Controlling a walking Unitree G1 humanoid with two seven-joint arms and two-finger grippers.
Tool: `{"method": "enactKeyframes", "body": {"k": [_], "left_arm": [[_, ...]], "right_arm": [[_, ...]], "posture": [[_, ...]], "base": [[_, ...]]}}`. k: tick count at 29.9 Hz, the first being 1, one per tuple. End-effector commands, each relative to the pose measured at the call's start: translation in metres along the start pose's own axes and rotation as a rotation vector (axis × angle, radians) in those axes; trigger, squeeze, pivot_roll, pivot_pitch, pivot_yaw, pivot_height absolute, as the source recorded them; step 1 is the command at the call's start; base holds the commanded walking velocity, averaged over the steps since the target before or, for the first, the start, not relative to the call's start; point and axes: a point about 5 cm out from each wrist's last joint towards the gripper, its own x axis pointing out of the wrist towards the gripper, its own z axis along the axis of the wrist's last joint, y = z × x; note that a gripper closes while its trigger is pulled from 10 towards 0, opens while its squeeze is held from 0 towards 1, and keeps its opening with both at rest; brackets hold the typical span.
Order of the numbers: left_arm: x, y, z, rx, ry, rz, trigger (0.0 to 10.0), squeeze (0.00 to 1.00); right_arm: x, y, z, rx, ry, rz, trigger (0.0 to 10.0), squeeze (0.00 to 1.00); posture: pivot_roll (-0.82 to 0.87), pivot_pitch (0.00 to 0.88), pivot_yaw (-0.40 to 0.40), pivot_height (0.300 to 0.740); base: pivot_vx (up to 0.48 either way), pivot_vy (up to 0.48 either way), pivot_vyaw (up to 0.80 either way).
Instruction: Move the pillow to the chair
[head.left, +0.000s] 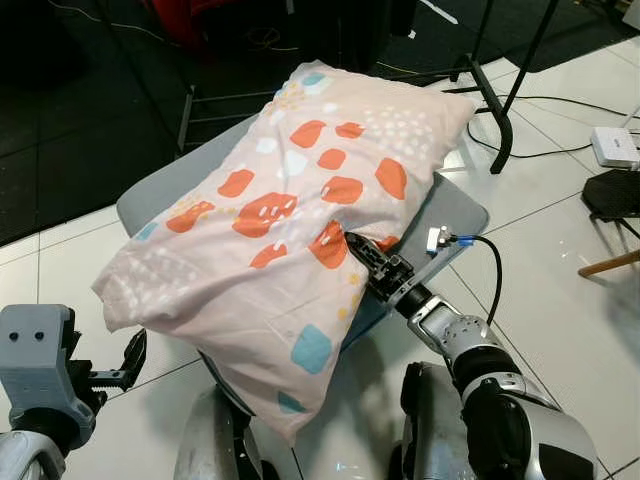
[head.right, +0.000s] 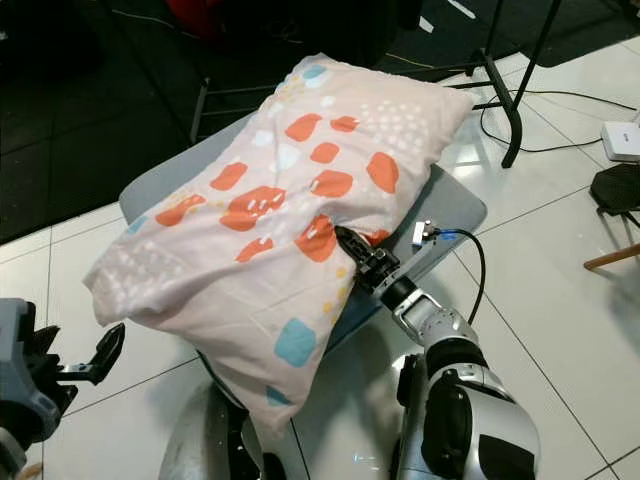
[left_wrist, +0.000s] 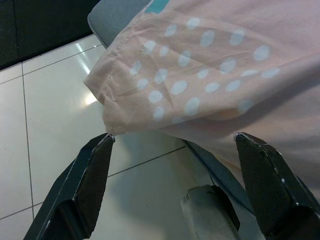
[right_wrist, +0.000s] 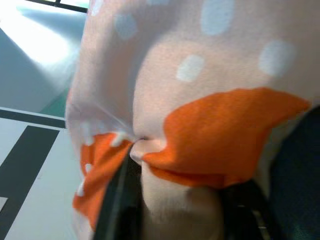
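A pale pink pillow (head.left: 300, 200) with orange, white and blue patches lies across the grey chair seat (head.left: 455, 205), its near corner hanging over the seat's front edge. My right gripper (head.left: 362, 252) is shut on a fold of the pillow (right_wrist: 150, 150) at its right side, over the seat. My left gripper (left_wrist: 172, 165) is open, low at the left just below the pillow's white-dotted corner (left_wrist: 150, 90), with nothing between its fingers (head.left: 132, 358).
White tiled floor (head.left: 560, 260) surrounds the chair, with dark flooring behind. Black stand legs (head.left: 495, 110) and cables lie at the back right. A white box, a dark round base (head.left: 612, 192) and a wooden leg (head.left: 608, 265) sit at the right edge.
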Motion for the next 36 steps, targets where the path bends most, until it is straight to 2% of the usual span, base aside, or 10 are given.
{"method": "enactKeyframes", "body": {"k": [1,11,19,21,22,25,26,31,32,36], "left_arm": [[-0.004,0.001,-0.005,-0.010,0.028,0.016,10.0,0.00],[0.005,-0.003,-0.011,-0.043,0.007,0.034,10.0,0.00],[0.022,-0.021,-0.031,-0.168,-0.002,0.047,10.0,0.00],[0.025,-0.023,-0.033,-0.180,-0.004,0.048,10.0,0.00],[0.029,-0.026,-0.037,-0.194,-0.007,0.049,10.0,0.00],[0.029,-0.026,-0.037,-0.194,-0.007,0.049,10.0,0.00],[0.035,-0.029,-0.041,-0.207,-0.010,0.050,10.0,0.00],[0.048,-0.039,-0.047,-0.219,-0.011,0.030,10.0,0.00],[0.057,-0.045,-0.045,-0.231,-0.019,0.022,10.0,0.00],[0.064,-0.049,-0.044,-0.241,-0.027,0.016,10.0,0.00]], "right_arm": [[-0.001,0.000,-0.004,0.000,0.017,0.015,0.0,0.00],[-0.001,0.003,0.006,-0.073,0.004,0.032,0.0,0.00],[0.003,0.009,0.016,-0.184,0.022,0.011,0.0,0.00],[0.002,0.009,0.015,-0.194,0.026,0.012,0.0,0.00],[0.002,0.009,0.015,-0.207,0.028,0.008,0.0,0.00],[0.002,0.009,0.015,-0.207,0.028,0.008,0.0,0.00],[0.001,0.008,0.017,-0.215,0.016,0.002,0.0,0.00],[0.001,0.008,0.021,-0.244,0.009,-0.016,0.0,0.00],[0.002,0.010,0.025,-0.253,0.002,-0.022,0.0,0.00],[0.004,0.012,0.028,-0.260,-0.001,-0.025,0.0,0.00]], "posture": [[0.06,0.383,0.091,0.425],[0.08,0.270,0.061,0.425],[0.00,0.103,-0.015,0.425],[-0.01,0.093,-0.018,0.425],[-0.03,0.042,-0.028,0.425],[-0.03,0.042,-0.028,0.425],[-0.04,0.010,-0.032,0.425],[-0.06,0.000,-0.029,0.429],[-0.08,0.000,-0.034,0.434],[-0.08,0.000,-0.036,0.439]], "base": [[0.000,0.000,0.00],[0.000,0.000,0.00],[0.000,0.000,0.00],[0.000,0.000,0.00],[0.000,0.000,0.00],[0.000,0.000,0.00],[0.000,0.000,0.00],[0.000,0.000,0.00],[0.000,0.000,0.00],[0.000,0.000,0.00]]}}
